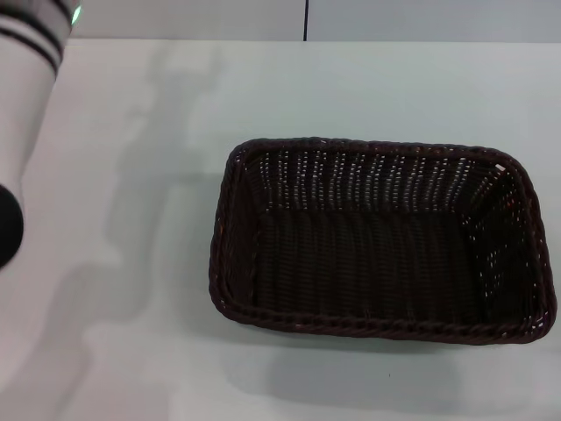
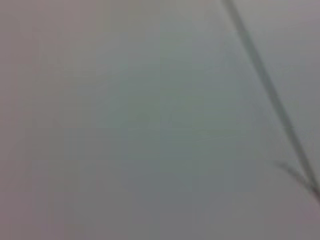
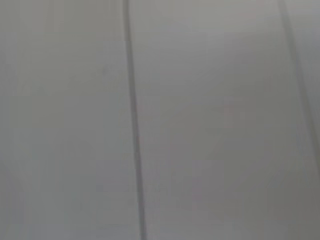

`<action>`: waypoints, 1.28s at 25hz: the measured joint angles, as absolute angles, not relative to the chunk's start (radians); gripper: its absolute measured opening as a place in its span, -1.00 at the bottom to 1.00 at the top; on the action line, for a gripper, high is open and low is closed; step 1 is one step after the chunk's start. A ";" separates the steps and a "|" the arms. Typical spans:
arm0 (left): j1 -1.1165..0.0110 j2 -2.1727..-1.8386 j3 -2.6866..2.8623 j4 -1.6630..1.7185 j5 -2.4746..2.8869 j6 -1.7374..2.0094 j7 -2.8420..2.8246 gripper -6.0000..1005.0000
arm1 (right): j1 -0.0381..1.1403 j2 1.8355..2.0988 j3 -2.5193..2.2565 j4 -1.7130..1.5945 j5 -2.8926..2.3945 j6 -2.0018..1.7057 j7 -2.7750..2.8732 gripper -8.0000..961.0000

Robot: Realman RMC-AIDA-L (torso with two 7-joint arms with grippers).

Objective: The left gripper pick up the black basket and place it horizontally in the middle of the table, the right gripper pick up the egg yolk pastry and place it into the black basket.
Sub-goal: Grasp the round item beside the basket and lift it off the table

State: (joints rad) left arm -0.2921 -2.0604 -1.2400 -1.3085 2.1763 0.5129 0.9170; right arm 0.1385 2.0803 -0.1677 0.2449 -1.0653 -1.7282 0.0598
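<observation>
Wicker basket lying flat on our white counter [image 1: 131,263].
Our large rectangular dark woven basket [image 1: 377,241] sits upright, long side across, right of centre. Our white-and-silver left arm [image 1: 26,96] rises at the far left edge; neither set of fingers shows, nor any pastry.

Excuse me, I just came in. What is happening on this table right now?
Nothing is being held. The black basket lies with its long side across the white table, and nothing can be seen inside it. The left arm is raised at the table's left edge, clear of the basket; its gripper is out of view. No pastry or right gripper appears.
</observation>
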 joint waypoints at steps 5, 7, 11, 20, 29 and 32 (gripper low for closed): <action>-0.284 -2.060 -1.244 -1.088 2.315 0.664 0.601 0.59 | 0.176 2.079 -0.214 0.220 -1.071 -1.614 0.060 0.75; -0.286 -2.062 -1.242 -1.010 2.353 0.710 0.521 0.59 | 0.204 2.080 -0.247 0.213 -1.082 -1.547 0.060 0.76; -0.289 -2.067 -1.236 -0.928 2.375 0.738 0.475 0.59 | 0.234 2.080 -0.279 0.210 -1.116 -1.495 0.060 0.76; -0.289 -2.069 -1.208 -0.901 2.369 0.742 0.474 0.59 | 0.316 2.083 -0.287 0.208 -1.224 -1.349 0.064 0.75; -0.308 -2.068 -1.176 -0.898 2.373 0.735 0.473 0.59 | 0.343 2.084 -0.287 0.215 -1.260 -1.314 0.073 0.76; -0.314 -2.068 -1.166 -0.896 2.374 0.733 0.473 0.59 | 0.344 2.083 -0.286 0.217 -1.261 -1.310 0.074 0.76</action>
State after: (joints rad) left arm -0.3142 -2.0682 -1.1655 -0.8965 2.3740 0.7330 0.4728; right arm 0.3442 2.0832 -0.2860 0.2173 -1.2610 -1.3101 0.0735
